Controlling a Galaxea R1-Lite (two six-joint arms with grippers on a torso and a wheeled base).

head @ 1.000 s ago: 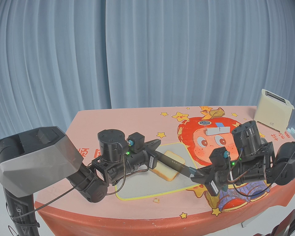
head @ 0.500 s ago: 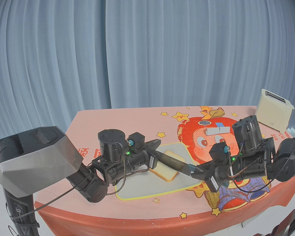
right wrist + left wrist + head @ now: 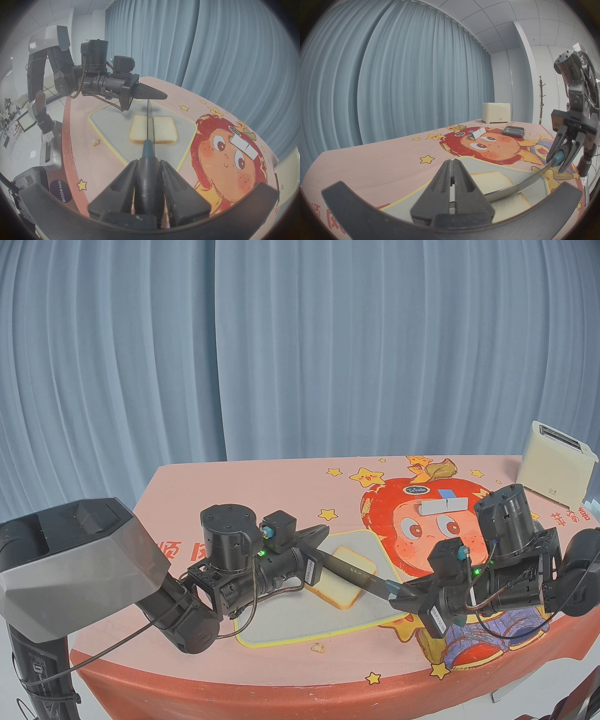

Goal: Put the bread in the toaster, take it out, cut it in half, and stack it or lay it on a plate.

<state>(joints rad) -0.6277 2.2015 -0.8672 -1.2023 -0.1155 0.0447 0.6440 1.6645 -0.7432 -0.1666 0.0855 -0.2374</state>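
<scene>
The left jaws are closed on nothing, just beside the bread (image 3: 336, 591), which lies flat on the cutting mat (image 3: 294, 615). The knife (image 3: 356, 571), clamped in the right jaws, rests across the bread's middle. Toasting seems done, with no bread showing in the toaster (image 3: 556, 465). Halving appears under way, and plating is still to do.

Knife (image 3: 350, 570) tip hidden behind L pincer (image 3: 320, 530); blade covers bread (image 3: 337, 594) cut line.
</scene>
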